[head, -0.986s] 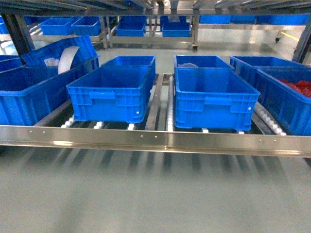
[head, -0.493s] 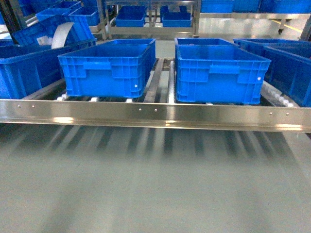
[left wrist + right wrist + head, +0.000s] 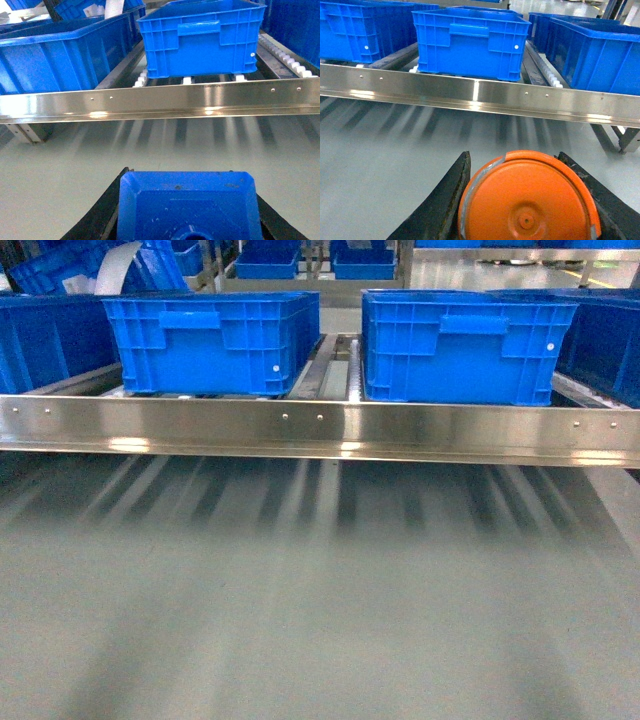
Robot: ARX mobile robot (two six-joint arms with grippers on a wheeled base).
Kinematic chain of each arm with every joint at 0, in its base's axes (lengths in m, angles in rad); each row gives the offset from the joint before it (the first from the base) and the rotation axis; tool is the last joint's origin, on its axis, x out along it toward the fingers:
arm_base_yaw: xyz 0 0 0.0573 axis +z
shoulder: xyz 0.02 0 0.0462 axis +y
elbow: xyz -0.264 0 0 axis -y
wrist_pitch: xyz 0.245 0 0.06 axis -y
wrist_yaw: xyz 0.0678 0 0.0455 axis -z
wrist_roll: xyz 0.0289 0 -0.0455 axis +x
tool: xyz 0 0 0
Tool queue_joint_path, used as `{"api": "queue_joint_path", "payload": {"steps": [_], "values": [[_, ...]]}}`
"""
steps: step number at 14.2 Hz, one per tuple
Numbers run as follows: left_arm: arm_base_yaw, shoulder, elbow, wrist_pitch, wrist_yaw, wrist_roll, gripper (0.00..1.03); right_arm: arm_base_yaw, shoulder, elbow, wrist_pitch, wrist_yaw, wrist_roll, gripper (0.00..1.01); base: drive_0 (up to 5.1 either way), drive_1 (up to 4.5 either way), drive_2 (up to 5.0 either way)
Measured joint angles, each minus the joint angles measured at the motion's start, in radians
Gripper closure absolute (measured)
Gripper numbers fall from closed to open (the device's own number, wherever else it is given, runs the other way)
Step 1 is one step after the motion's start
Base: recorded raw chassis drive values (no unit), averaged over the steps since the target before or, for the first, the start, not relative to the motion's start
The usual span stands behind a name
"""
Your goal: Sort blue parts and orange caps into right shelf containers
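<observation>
In the left wrist view a bright-blue faceted part (image 3: pixel 187 205) fills the space between the black fingers (image 3: pixel 100 215) of my left gripper (image 3: pixel 187 212), which is shut on it. In the right wrist view my right gripper (image 3: pixel 527 202) is shut on an orange cap (image 3: pixel 527 207), its round end facing the camera. Both hang over grey floor in front of the steel shelf rail (image 3: pixel 320 430). Two large blue containers (image 3: pixel 210 340) (image 3: pixel 465 345) stand on the rollers behind the rail. Neither gripper shows in the head view.
More blue bins flank the two, at the left (image 3: pixel 50 340) and right (image 3: pixel 610 335), with further racks behind. A white curved sheet (image 3: pixel 115 265) sticks out of a rear left bin. A shelf leg (image 3: pixel 620 140) stands at the right. Grey floor lies below the rail.
The head view has sunk and closed in on the shelf: the rail has risen in the frame and the bins now show side-on instead of from above.
</observation>
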Motion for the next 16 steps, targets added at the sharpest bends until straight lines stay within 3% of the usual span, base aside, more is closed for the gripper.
{"api": "queue_joint_path", "payload": {"steps": [16], "values": [[0.000, -0.004, 0.000, 0.000, 0.000, 0.000, 0.59, 0.000, 0.000, 0.000, 0.001, 0.000, 0.000, 0.58, 0.1, 4.01, -3.9]]}}
